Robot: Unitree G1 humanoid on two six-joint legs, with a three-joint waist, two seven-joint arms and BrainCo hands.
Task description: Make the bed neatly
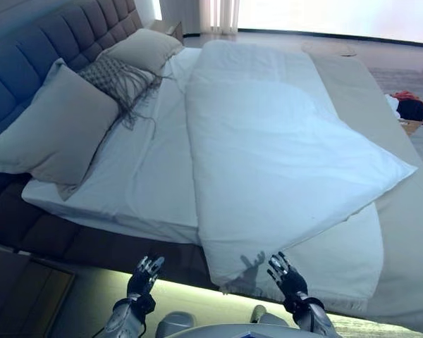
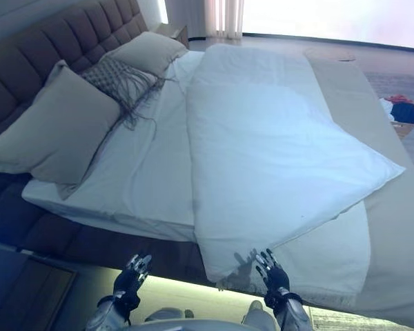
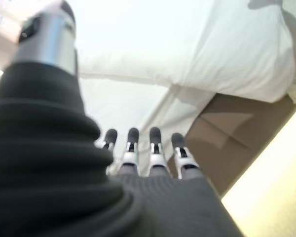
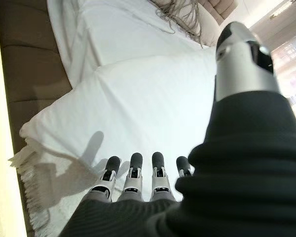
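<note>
A white duvet (image 1: 282,155) lies folded back over the right part of the bed, its near corner hanging over the bed's near edge (image 1: 233,271). The white sheet (image 1: 151,169) is bare on the left part. A beige blanket (image 1: 402,211) lies under the duvet at the right. Grey pillows (image 1: 56,130) and a fringed cushion (image 1: 116,77) lean at the headboard. My left hand (image 1: 144,274) is open, held above the bed's edge, touching nothing. My right hand (image 1: 285,274) is open, just short of the duvet's hanging corner (image 4: 64,123).
The dark upholstered bed side (image 1: 92,243) runs in front of me. A dark bedside table (image 1: 21,289) stands at the lower left. A basket with clothes (image 1: 409,113) sits on the floor beyond the bed at the right. Curtains (image 1: 218,14) hang at the far end.
</note>
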